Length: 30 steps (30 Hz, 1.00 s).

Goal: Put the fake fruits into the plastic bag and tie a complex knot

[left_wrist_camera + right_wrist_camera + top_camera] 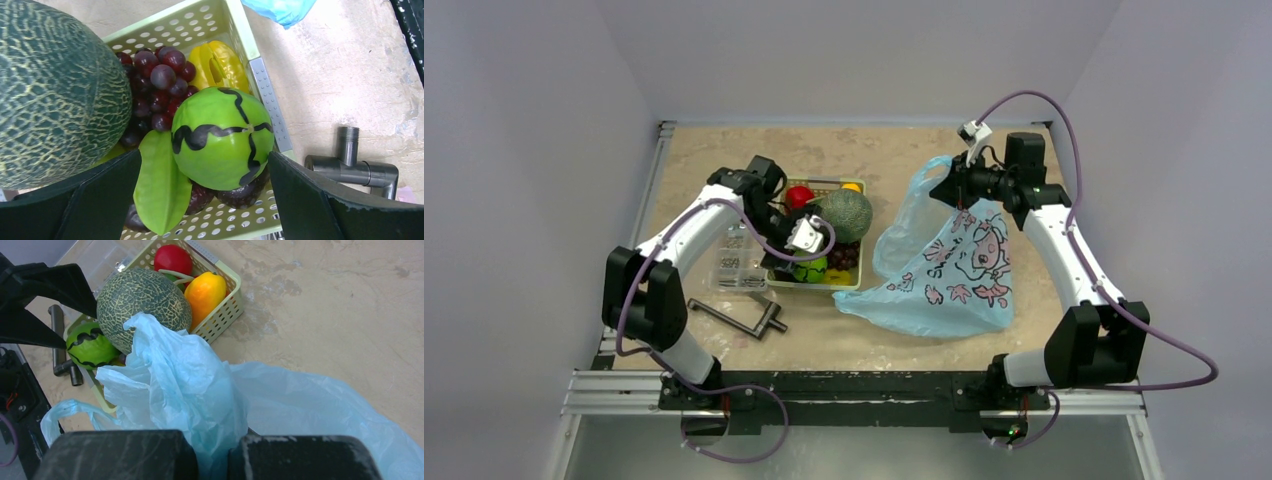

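Observation:
The fake fruits sit in a green mesh basket [856,272]: netted melon [844,215], red apple [799,196], yellow-orange fruit [852,187], dark grapes [157,85], a yellow piece [220,65] and a green ball with dark stripes [220,137]. My left gripper [205,195] is open, its jaws on either side of the striped green ball, not touching it. The light-blue plastic bag [949,270] lies on the table to the right. My right gripper [212,457] is shut on the bag's upper edge [200,405] and holds it lifted.
A clear compartment box [736,258] stands left of the basket. A dark pipe assembly [744,318] lies in front of it, also in the left wrist view [357,167]. A green leaf-shaped piece [160,190] lies by the ball.

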Tool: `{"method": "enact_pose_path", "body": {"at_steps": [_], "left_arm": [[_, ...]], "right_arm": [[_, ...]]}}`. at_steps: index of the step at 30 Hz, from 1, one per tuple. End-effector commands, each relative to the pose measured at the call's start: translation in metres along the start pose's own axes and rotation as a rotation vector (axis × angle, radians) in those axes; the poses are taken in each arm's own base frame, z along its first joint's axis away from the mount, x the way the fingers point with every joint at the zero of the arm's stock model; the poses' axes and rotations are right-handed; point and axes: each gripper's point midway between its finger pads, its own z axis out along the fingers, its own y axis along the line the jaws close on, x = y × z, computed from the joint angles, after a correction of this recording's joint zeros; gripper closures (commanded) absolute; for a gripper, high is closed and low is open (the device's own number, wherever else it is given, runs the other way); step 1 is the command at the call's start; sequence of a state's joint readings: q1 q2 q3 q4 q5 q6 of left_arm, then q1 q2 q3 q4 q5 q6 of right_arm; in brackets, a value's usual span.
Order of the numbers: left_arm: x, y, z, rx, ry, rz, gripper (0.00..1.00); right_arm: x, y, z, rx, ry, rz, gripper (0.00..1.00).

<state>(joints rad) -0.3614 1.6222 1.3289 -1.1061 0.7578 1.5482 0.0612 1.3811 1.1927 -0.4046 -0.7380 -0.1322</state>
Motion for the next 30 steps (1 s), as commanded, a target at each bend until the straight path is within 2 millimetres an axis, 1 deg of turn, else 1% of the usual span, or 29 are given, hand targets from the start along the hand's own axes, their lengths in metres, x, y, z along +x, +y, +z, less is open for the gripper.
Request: {"method": "enact_pose_path", "body": {"at_steps": [1, 4, 7, 10, 12, 14, 16, 18, 19, 22, 23, 25, 27, 28, 30], "left_arm": [[0.006, -0.007, 0.008, 0.036, 0.014, 0.062, 0.0], [0.012, -0.011, 0.012, 0.05, 0.035, 0.068, 0.0], [0.015, -0.01, 0.017, 0.049, 0.063, 0.098, 0.0], [0.017, -0.005, 0.023, 0.029, 0.081, 0.119, 0.08], [0.019, -0.001, 0.025, 0.006, 0.086, 0.128, 0.15], [0.014, 0.001, 0.023, -0.018, 0.077, 0.132, 0.29], [0.001, -0.006, 0.012, -0.036, 0.041, 0.122, 0.44], [-0.017, -0.018, -0.002, -0.05, -0.018, 0.114, 0.52], [-0.026, -0.024, -0.009, -0.06, -0.045, 0.103, 0.55], [-0.069, -0.042, -0.034, -0.094, -0.156, 0.073, 0.57], [-0.086, -0.045, -0.044, -0.11, -0.198, 0.06, 0.58], [-0.122, -0.043, -0.062, -0.15, -0.283, -0.004, 0.6], [-0.158, -0.037, -0.074, -0.188, -0.356, -0.061, 0.62], [-0.177, -0.037, -0.075, -0.199, -0.377, -0.057, 0.62], [-0.207, -0.026, -0.075, -0.274, -0.408, -0.009, 0.6]], "right_arm": [[-0.026, 0.015, -0.01, -0.05, -0.058, -0.061, 1.0], [-0.032, 0.022, -0.013, -0.069, -0.074, -0.059, 1.0], [-0.037, 0.028, -0.017, -0.082, -0.091, -0.056, 1.0], [-0.038, 0.032, -0.019, -0.093, -0.098, -0.057, 1.0], [-0.037, 0.035, -0.021, -0.104, -0.1, -0.063, 1.0], [-0.038, 0.04, -0.024, -0.113, -0.106, -0.07, 1.0], [-0.04, 0.044, -0.029, -0.113, -0.114, -0.081, 1.0], [-0.046, 0.051, -0.035, -0.125, -0.132, -0.091, 1.0], [-0.05, 0.057, -0.038, -0.142, -0.146, -0.083, 1.0], [-0.058, 0.066, -0.045, -0.152, -0.171, -0.036, 1.0], [-0.06, 0.07, -0.047, -0.161, -0.181, -0.008, 1.0], [-0.062, 0.077, -0.05, -0.176, -0.199, 0.033, 1.0], [-0.065, 0.082, -0.052, -0.198, -0.218, 0.078, 1.0], [-0.067, 0.084, -0.053, -0.205, -0.227, 0.097, 1.0], [-0.069, 0.086, -0.052, -0.22, -0.232, 0.133, 1.0]]}}
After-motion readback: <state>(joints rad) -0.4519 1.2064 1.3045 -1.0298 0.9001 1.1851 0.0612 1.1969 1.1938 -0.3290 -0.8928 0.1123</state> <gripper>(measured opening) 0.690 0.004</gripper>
